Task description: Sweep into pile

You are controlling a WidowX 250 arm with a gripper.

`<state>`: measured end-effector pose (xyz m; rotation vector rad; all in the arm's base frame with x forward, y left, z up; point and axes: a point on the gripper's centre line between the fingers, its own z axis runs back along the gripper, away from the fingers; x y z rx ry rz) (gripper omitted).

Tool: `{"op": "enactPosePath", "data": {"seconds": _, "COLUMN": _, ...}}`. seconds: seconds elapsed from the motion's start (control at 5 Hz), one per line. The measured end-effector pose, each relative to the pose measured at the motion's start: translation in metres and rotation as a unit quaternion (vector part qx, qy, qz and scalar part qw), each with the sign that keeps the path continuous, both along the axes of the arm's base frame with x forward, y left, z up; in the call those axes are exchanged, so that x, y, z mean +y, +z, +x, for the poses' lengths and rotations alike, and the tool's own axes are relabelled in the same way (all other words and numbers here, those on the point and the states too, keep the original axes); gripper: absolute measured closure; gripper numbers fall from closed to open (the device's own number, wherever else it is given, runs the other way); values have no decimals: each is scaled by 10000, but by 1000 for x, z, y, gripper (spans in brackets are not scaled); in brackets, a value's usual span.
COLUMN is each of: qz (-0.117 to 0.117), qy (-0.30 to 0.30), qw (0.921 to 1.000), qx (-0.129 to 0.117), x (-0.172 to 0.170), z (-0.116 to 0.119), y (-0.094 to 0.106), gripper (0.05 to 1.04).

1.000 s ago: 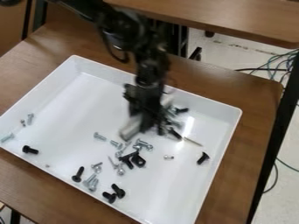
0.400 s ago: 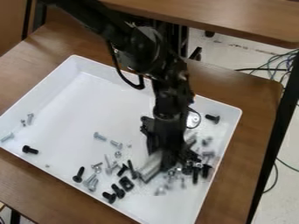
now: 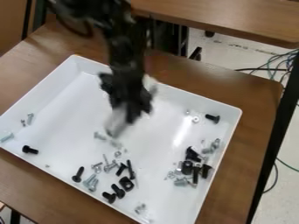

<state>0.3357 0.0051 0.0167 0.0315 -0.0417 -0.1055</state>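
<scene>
The gripper (image 3: 127,114) hangs over the upper middle of the white tray (image 3: 55,83), with a pale, blurred flat piece (image 3: 118,122) at its lower end. Black and silver screws and nuts (image 3: 195,167) lie bunched at the tray's right side. A looser group with a black square part (image 3: 126,183) and several screws spreads over the lower middle. At the left lie a black screw (image 3: 29,150) and a few silver ones (image 3: 7,138). One more black screw (image 3: 212,118) is near the upper right corner.
The tray stands on a brown wooden table (image 3: 245,96). Another wooden tabletop (image 3: 234,19) is behind it. Cables (image 3: 283,65) lie on the floor at the right.
The gripper first travelled down and right through the tray, then rose back toward the upper left. Hardware from the upper right part now lies bunched lower, by the right wall.
</scene>
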Motion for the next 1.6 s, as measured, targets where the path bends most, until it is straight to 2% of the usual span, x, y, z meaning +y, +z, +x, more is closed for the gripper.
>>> {"op": "enactPosePath", "data": {"seconds": 0.2, "qz": 375, "qy": 382, "qw": 9986, "qx": 18, "x": 46, "z": 3, "y": 15, "gripper": 721}}
{"op": "enactPosePath", "data": {"seconds": 0.4, "qz": 504, "qy": 475, "qw": 9972, "qx": 293, "x": 92, "z": -10, "y": -11, "gripper": 721}}
{"op": "enactPosePath", "data": {"seconds": 0.6, "qz": 355, "qy": 556, "qw": 9971, "qx": 391, "x": 138, "z": -38, "y": -39, "gripper": 721}}
{"op": "enactPosePath", "data": {"seconds": 0.8, "qz": 163, "qy": 637, "qw": 9973, "qx": 323, "x": 155, "z": -65, "y": -64, "gripper": 721}}
{"op": "enactPosePath", "data": {"seconds": 1.0, "qz": 145, "qy": 642, "qw": 9977, "qx": 187, "x": 136, "z": -67, "y": -68, "gripper": 721}}
{"op": "enactPosePath", "data": {"seconds": 1.2, "qz": 31, "qy": 590, "qw": 9982, "qx": 125, "x": 100, "z": -70, "y": -72, "gripper": 721}}
{"op": "enactPosePath", "data": {"seconds": 1.4, "qz": -104, "qy": 218, "qw": 9995, "qx": 198, "x": 47, "z": -74, "y": -74, "gripper": 721}}
{"op": "enactPosePath", "data": {"seconds": 1.6, "qz": -106, "qy": 155, "qw": 9997, "qx": 176, "x": 7, "z": -73, "y": -74, "gripper": 721}}
